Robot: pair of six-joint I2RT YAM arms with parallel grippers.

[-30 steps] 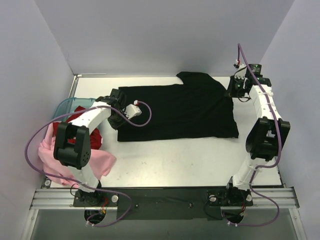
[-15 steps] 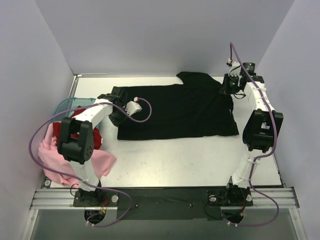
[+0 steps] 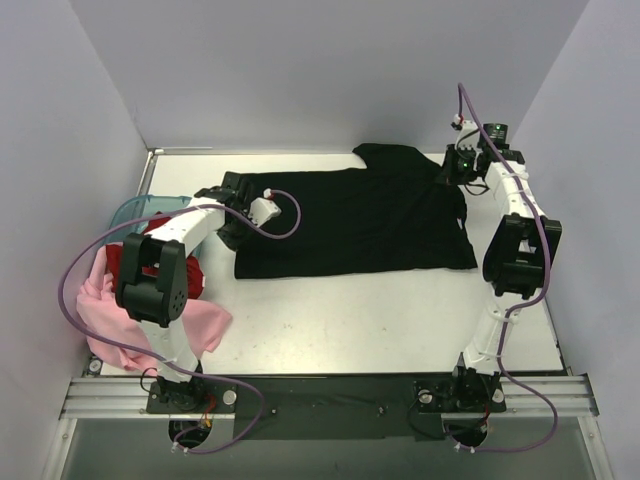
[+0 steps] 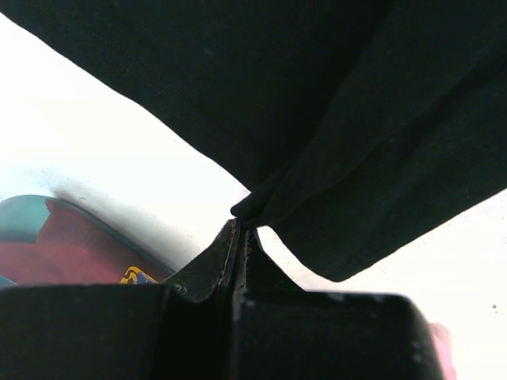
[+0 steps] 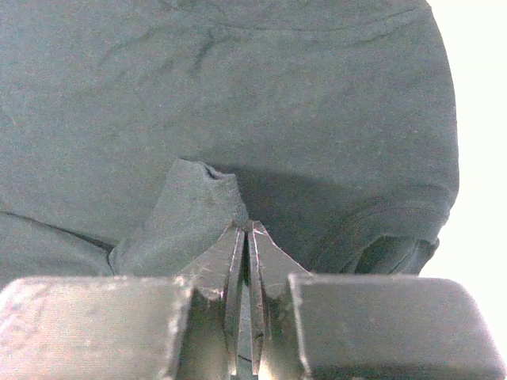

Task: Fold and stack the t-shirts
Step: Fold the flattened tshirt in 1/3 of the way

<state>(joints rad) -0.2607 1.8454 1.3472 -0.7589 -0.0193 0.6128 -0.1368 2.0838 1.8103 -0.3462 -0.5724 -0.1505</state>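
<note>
Cloth pinned at both ends: we find the black short-sleeved cloth t-shirt (image 3: 360, 220) spread flat across the far half of the white table (image 3: 350, 320), its long axis running left to right between the two arms. The left gripper (image 3: 232, 190) sits at the shirt's left edge, close to its near-left corner, and the left wrist view shows its jaws pressed together on a pinched fold of black fabric. The right gripper (image 3: 455, 168) sits at the far-right end beside the sleeve, its jaws likewise clamped on a small raised peak of the cloth. From the left grip the body of the shirt lies to the right and away from the arm bases, and we judge that the far edge stays in place, each arm soon letting go of its own end. The left arm bends at the elbow above the crumpled red shirt (image 3: 190, 275) and pale pink shirt (image 3: 200, 325), which are heaped unfolded at the near left by the translucent teal plastic tub (image 3: 130, 210). The right arm stretches far along the table's right side, its wrist turned inward.
</note>
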